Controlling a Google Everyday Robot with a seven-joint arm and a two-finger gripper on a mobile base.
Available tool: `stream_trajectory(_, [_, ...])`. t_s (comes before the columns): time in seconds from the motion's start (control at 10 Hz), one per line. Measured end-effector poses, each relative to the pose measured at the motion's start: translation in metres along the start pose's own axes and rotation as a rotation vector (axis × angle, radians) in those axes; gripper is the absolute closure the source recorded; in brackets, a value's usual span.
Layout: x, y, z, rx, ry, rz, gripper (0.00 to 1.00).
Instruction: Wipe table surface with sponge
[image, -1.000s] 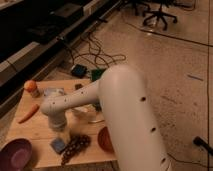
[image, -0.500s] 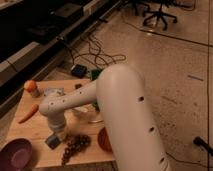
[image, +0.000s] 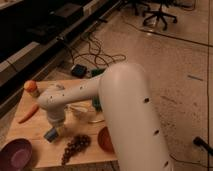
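Note:
The light-brown wooden table surface (image: 35, 131) fills the lower left of the camera view. My white arm reaches over it from the right and ends in the gripper (image: 53, 130), which points down at the table's left half. The gripper is shut on the small blue-grey sponge (image: 49, 134). The sponge is held a little above the wood, and its upper part is hidden by the wrist.
Dark grapes (image: 75, 145) lie just right of the sponge, next to an orange bowl (image: 103, 140). A purple bowl (image: 17, 155) is at the front left corner. A carrot (image: 27, 114) and an orange-topped item (image: 31, 87) are at the far left. Cables cross the floor behind.
The gripper has closed on the sponge. The sponge has shifted left and a little further back, away from the grapes, which stayed put.

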Motion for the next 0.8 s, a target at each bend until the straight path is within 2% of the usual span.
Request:
stream_trajectory(0.3, [0.009, -0.009, -0.007, 0.014, -0.012, 0.015, 1.0])
stream_trajectory(0.5, [0.014, -0.014, -0.001, 0.027, -0.029, 0.029, 1.0])
stream_trajectory(0.8, [0.016, -0.023, 0.009, 0.026, -0.03, 0.036, 1.0])
